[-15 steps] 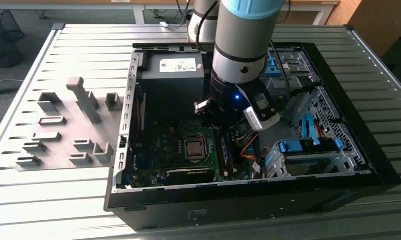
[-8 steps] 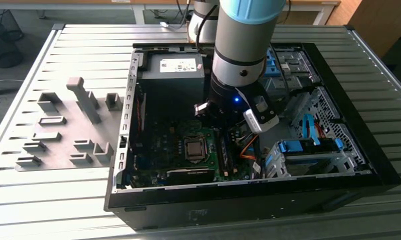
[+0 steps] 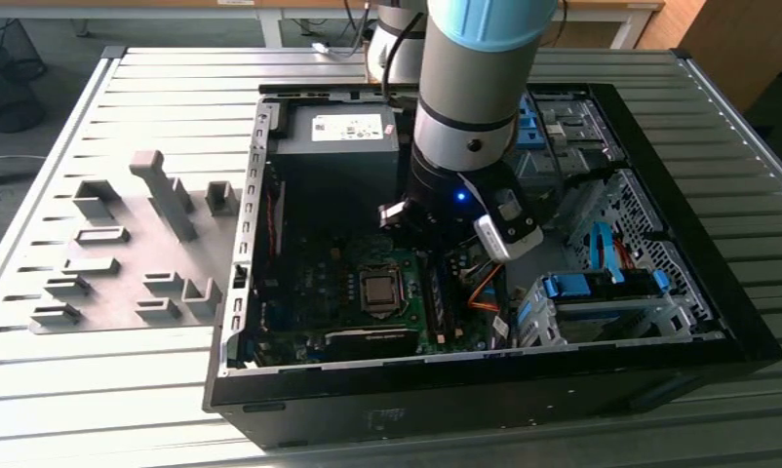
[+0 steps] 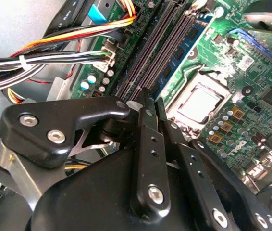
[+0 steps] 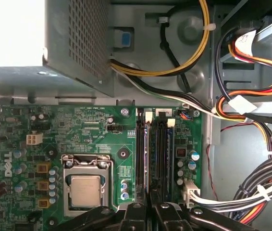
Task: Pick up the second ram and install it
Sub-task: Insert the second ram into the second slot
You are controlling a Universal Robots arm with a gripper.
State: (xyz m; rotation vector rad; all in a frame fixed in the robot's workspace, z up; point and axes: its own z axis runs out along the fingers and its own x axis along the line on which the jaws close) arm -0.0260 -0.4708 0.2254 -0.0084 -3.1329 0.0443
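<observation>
In the exterior view my gripper (image 3: 417,239) reaches down into the open computer case (image 3: 703,322), over the motherboard (image 3: 365,302). The second ram (image 5: 148,159), a thin blue-green stick with dark chips (image 4: 177,55), sits upright in the second memory slot from the processor socket. In both wrist views my black fingers (image 4: 148,125) are pressed together, and my gripper (image 5: 150,199) stands at one end of that stick. I cannot see any board between them. Another blue stick (image 5: 170,159) stands two slots away.
The processor socket (image 5: 85,187) lies beside the slots. Cable bundles (image 5: 251,110) run on the other side, and the power supply box (image 5: 73,38) is beyond. Drive bays with blue latches (image 3: 600,288) fill the case's end. Grey holder blocks (image 3: 131,244) sit on the slatted table.
</observation>
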